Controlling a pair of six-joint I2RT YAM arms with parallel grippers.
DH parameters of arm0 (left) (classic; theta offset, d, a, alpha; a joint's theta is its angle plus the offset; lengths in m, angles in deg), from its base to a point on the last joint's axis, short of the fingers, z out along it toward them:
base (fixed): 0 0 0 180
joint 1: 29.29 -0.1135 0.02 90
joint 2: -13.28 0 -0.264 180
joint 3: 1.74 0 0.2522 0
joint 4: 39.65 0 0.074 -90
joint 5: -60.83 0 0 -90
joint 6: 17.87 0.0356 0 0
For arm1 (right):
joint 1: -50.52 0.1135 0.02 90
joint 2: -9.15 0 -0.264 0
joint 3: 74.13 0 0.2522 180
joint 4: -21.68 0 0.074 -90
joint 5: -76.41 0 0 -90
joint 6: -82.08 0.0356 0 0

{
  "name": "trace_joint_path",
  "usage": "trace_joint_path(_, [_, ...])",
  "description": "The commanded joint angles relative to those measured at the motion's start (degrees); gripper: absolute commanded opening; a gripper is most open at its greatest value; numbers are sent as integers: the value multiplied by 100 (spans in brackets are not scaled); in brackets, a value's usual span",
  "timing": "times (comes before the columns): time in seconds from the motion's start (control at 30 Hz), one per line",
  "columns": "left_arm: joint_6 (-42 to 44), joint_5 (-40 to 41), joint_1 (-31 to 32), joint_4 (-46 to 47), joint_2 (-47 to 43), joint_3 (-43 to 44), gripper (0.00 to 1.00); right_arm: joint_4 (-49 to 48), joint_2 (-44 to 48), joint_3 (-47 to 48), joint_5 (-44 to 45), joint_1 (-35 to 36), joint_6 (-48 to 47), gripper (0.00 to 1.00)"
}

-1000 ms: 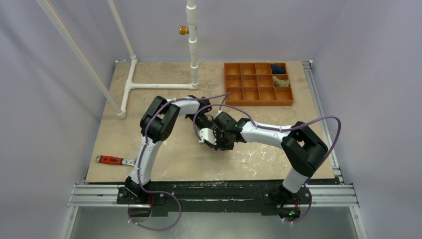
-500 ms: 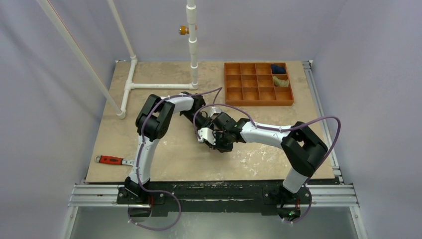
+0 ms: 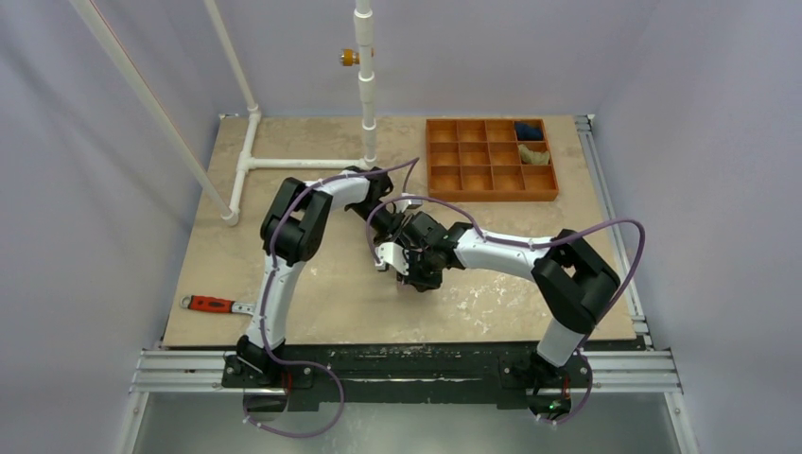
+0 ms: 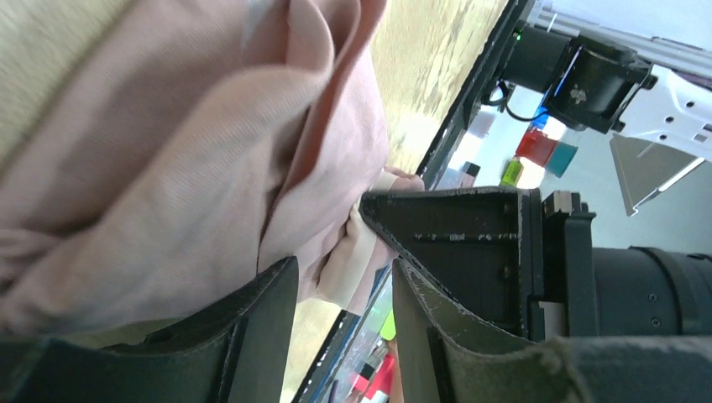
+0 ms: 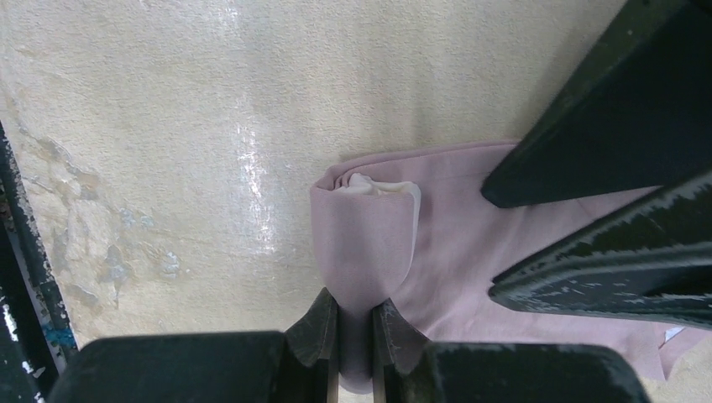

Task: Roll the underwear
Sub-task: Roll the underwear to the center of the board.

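Observation:
The underwear [image 5: 470, 243] is a pale pink cloth lying on the beige tabletop, with one end folded over a cream-white panel [image 5: 382, 188]. It fills the upper left of the left wrist view [image 4: 168, 168]. In the top view both grippers hide it. My right gripper [image 5: 355, 323] is shut on a fold of the pink cloth at the rolled end. My left gripper [image 4: 344, 273] is open, its fingers [image 4: 269, 311] against the cloth's edge without pinching it. The two grippers meet at mid-table, left [image 3: 397, 225] and right [image 3: 405, 263].
An orange compartment tray [image 3: 492, 196] stands at the back right, holding a dark blue bundle [image 3: 530, 130] and an olive-tan bundle [image 3: 535, 156]. A white pipe frame [image 3: 293, 163] stands at the back left. A red-handled wrench [image 3: 213, 304] lies near the front left edge.
My left arm has swung its forearm toward the back of the table, drawing its gripper back a little. My right gripper has barely moved, still holding the cloth.

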Motion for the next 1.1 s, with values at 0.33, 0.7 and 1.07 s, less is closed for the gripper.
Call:
trace_joint_path(0.33, [-236, 825, -44, 479, 430, 481, 45, 995, -211, 710, -296, 75, -241, 0])
trace_joint_path(0.7, [-223, 963, 4, 509, 386, 456, 44, 1142, -709, 1094, -422, 163, -531, 0])
trace_joint_path(1.07, [-132, 1107, 2, 522, 219, 398, 45, 1363, -1228, 940, -1399, 126, -479, 0])
